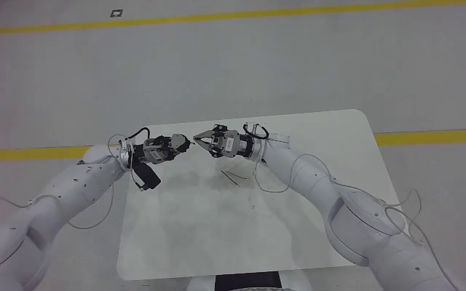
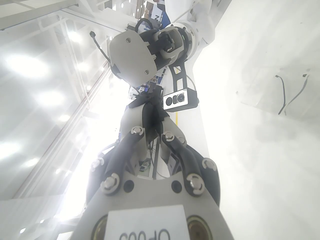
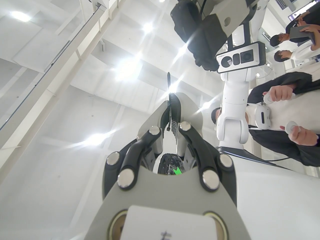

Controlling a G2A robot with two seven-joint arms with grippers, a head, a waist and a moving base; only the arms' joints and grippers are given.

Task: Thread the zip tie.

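Both arms meet above the white table [image 1: 313,218], fingertips almost touching. My right gripper [image 3: 171,106] is shut on a black zip tie [image 3: 169,81], whose thin strap pokes out past the fingertips. In the left wrist view the same tie's head end [image 2: 93,34] sticks out beside the right gripper's fingers [image 2: 132,58]. My left gripper [image 2: 150,103] is shut, with a black bit of strap pinched at its tips just below the right gripper. From above, the left gripper [image 1: 184,142] faces the right gripper [image 1: 198,137] tip to tip.
Two spare black zip ties [image 1: 234,177] lie on the table under the right arm; the left wrist view shows these spare ties [image 2: 282,93] as well. The table's near half is bare white surface.
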